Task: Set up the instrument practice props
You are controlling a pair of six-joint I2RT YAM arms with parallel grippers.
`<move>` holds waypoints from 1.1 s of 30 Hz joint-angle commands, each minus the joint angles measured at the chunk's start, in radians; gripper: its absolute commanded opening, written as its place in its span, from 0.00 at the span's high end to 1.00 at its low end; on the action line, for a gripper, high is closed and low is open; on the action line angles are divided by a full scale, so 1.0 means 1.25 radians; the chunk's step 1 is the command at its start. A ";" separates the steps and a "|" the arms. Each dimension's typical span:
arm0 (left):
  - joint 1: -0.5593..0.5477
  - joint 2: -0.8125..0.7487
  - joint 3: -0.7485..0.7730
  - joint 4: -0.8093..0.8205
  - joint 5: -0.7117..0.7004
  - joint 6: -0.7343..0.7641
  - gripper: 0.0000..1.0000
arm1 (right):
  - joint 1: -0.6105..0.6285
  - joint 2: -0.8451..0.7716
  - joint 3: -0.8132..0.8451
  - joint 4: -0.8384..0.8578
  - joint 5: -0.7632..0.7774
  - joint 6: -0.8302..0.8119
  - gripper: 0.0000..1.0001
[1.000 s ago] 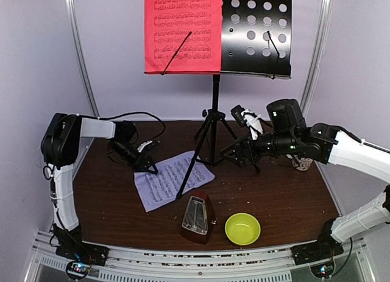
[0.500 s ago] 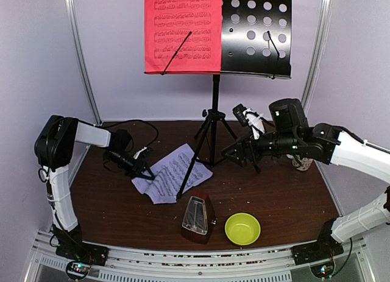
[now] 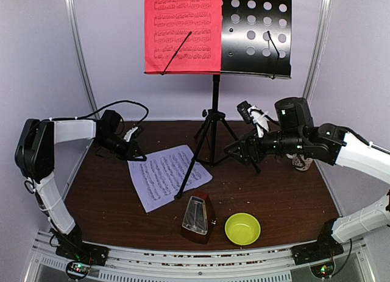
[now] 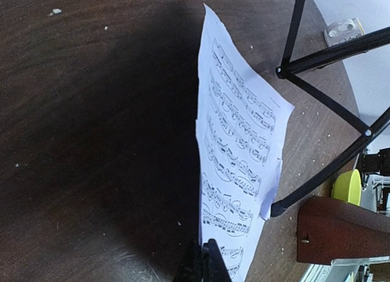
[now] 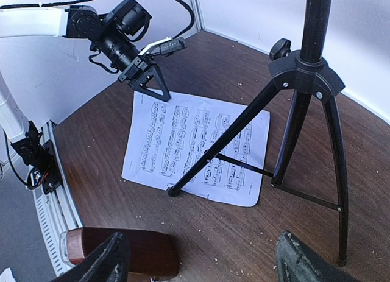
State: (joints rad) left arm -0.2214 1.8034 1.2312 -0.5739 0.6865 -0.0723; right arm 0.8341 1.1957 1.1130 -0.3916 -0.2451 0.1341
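Top external view: a black perforated-desk music stand (image 3: pixel 256 32) rises on tripod legs from the far middle of a dark brown wooden table (image 3: pixel 286 197). A red printed music sheet (image 3: pixel 183 32) covers the left half of its desk, with a thin wire arm lying across it; the right half is bare.

A white printed music sheet (image 3: pixel 164 175) lies to the left of the tripod, its far edge held up off the table by the left gripper. One leg slants over it, and the foot comes down at the sheet's near edge. The left gripper (image 3: pixel 135 153) is down at the sheet's far left corner. In the left wrist view its fingers (image 4: pixel 204 264) are pressed together with the paper's edge caught between them — jaws closed on the sheet.

The right gripper (image 5: pixel 201 260) hovers just right of the tripod legs, touching nothing, its jaws spread wide and empty. From the right wrist view both fingers frame the tripod and the white sheet below.

A small brown pyramid metronome (image 3: pixel 198 218) with a clear cover stands upright near the front edge, just beside a yellow-green bowl (image 3: pixel 242 228) — apart from both grippers.
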 commanded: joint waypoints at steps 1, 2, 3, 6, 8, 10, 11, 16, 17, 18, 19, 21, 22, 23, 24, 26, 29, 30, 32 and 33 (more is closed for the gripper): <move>-0.001 -0.042 -0.001 -0.013 -0.002 0.021 1.00 | 0.004 -0.020 0.000 0.028 0.013 -0.004 0.17; 0.000 -0.045 0.000 -0.020 -0.003 0.023 1.00 | 0.005 -0.020 0.000 0.030 0.013 -0.004 0.17; -0.001 -0.051 -0.002 -0.022 -0.005 0.026 1.00 | 0.005 -0.019 0.003 0.032 0.011 -0.005 0.17; -0.001 -0.105 -0.028 -0.012 -0.041 0.026 1.00 | 0.004 -0.018 0.009 0.030 0.010 -0.010 0.17; -0.001 -0.157 -0.047 -0.005 -0.069 0.035 1.00 | 0.004 -0.018 0.014 0.030 0.012 -0.014 0.17; -0.001 -0.205 -0.044 -0.041 -0.099 0.064 1.00 | 0.005 -0.018 0.022 0.033 0.011 -0.020 0.17; -0.002 -0.225 -0.035 -0.071 -0.113 0.082 1.00 | 0.004 -0.017 0.029 0.036 0.010 -0.024 0.17; -0.011 -0.370 -0.019 -0.155 -0.156 0.115 1.00 | 0.005 -0.015 0.066 0.056 -0.006 -0.060 0.17; -0.012 -0.404 -0.024 -0.157 -0.159 0.111 1.00 | 0.005 -0.016 0.072 0.062 -0.008 -0.065 0.17; -0.014 -0.435 -0.030 -0.157 -0.160 0.107 1.00 | 0.006 -0.015 0.080 0.066 -0.011 -0.069 0.17; -0.015 -0.467 -0.033 -0.160 -0.156 0.103 1.00 | 0.005 -0.015 0.088 0.071 -0.015 -0.074 0.17; -0.016 -0.520 -0.028 -0.184 -0.139 0.108 1.00 | 0.007 -0.014 0.096 0.086 -0.025 -0.078 0.17; -0.018 -0.540 -0.015 -0.204 -0.129 0.115 1.00 | 0.006 -0.015 0.097 0.097 -0.035 -0.079 0.17; -0.019 -0.557 -0.002 -0.226 -0.123 0.126 1.00 | 0.008 -0.015 0.098 0.109 -0.042 -0.080 0.17; -0.026 -0.572 0.009 -0.249 -0.126 0.132 1.00 | 0.010 -0.015 0.099 0.120 -0.047 -0.080 0.17; -0.044 -0.601 0.018 -0.275 -0.137 0.128 1.00 | 0.014 -0.015 0.104 0.136 -0.061 -0.089 0.17; -0.082 -0.650 0.021 -0.299 -0.143 0.107 1.00 | 0.030 -0.007 0.130 0.131 -0.067 -0.119 0.17; -0.093 -0.663 0.024 -0.308 -0.142 0.101 1.00 | 0.038 -0.003 0.144 0.120 -0.064 -0.134 0.17; -0.114 -0.681 0.041 -0.336 -0.137 0.093 1.00 | 0.058 0.011 0.177 0.090 -0.053 -0.166 0.17; -0.124 -0.681 0.057 -0.358 -0.134 0.090 1.00 | 0.069 0.019 0.198 0.073 -0.045 -0.184 0.17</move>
State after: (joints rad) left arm -0.3355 0.9806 1.2404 -0.9348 0.5125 0.0586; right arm 0.8783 1.2003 1.2690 -0.2775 -0.3016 -0.0082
